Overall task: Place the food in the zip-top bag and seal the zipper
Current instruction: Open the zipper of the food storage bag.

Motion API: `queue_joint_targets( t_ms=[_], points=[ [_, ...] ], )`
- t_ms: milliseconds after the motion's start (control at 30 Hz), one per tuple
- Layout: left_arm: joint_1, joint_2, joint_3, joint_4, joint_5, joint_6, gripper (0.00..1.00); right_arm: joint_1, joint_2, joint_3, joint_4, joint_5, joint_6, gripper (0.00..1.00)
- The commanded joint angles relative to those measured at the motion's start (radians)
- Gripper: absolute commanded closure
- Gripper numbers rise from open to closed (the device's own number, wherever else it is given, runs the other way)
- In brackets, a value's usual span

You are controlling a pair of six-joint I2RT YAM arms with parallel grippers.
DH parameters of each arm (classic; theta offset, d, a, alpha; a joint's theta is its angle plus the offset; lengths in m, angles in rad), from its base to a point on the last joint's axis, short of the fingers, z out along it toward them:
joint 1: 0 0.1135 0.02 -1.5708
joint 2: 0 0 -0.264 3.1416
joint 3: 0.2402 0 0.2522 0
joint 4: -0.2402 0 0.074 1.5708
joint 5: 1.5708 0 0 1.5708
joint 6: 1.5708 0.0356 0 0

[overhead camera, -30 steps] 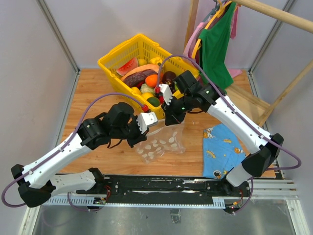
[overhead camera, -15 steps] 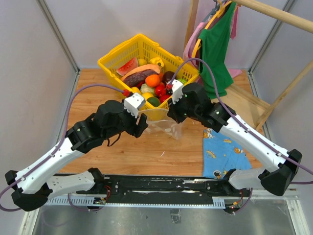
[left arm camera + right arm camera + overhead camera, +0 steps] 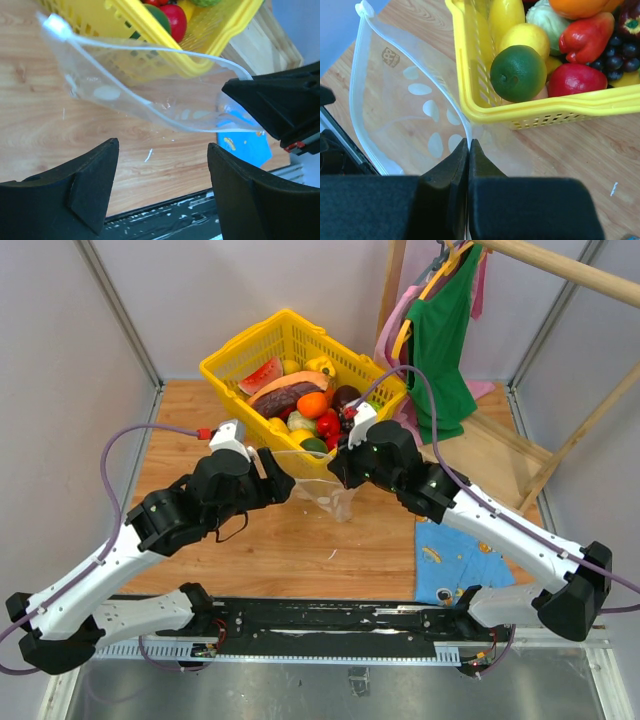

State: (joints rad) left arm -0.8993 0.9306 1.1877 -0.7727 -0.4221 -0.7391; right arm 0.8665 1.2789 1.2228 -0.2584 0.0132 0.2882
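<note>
right tool [image 3: 469,143] pinching zip-top bag [image 3: 405,112], left tool [image 3: 162,146] wide, both arms bent inward

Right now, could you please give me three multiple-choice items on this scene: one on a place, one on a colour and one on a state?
1. Where is the food?
A. in the bag
B. in the basket
C. in the right gripper

2. What colour is the basket?
A. blue
B. red
C. yellow

3. How is the right gripper?
A. shut on the bag
B. open
C. shut on food

Answers:
1 B: the food lies in the basket, and the bag is empty.
2 C: its mesh is yellow.
3 A: it pinches the bag's edge.
</note>
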Motion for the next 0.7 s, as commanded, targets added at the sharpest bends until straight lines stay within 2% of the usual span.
queue_joint_targets(
  t_ms=[0,100,333,467,667],
  points=[
    [-0.007,-0.021,0.01,-0.093,-0.093,-0.295,0.24,0.018,-0.021,-0.037,0.086,0.074,0.096,0.99],
    [-0.006,-0.039,-0.016,-0.093,-0.114,-0.356,0.22,0.021,-0.022,-0.052,0.12,0.067,0.105,0.99],
    [-0.007,-0.045,-0.108,0.097,-0.112,-0.414,0.21,0.025,-0.02,-0.078,0.148,0.04,0.119,0.99],
    [-0.007,-0.003,-0.13,0.147,-0.113,-0.436,0.22,0.027,-0.024,-0.095,0.168,0.019,0.128,0.99],
    [-0.007,0.017,-0.168,0.241,-0.12,-0.435,0.33,0.032,-0.02,-0.118,0.202,-0.028,0.144,0.99]
  ],
)
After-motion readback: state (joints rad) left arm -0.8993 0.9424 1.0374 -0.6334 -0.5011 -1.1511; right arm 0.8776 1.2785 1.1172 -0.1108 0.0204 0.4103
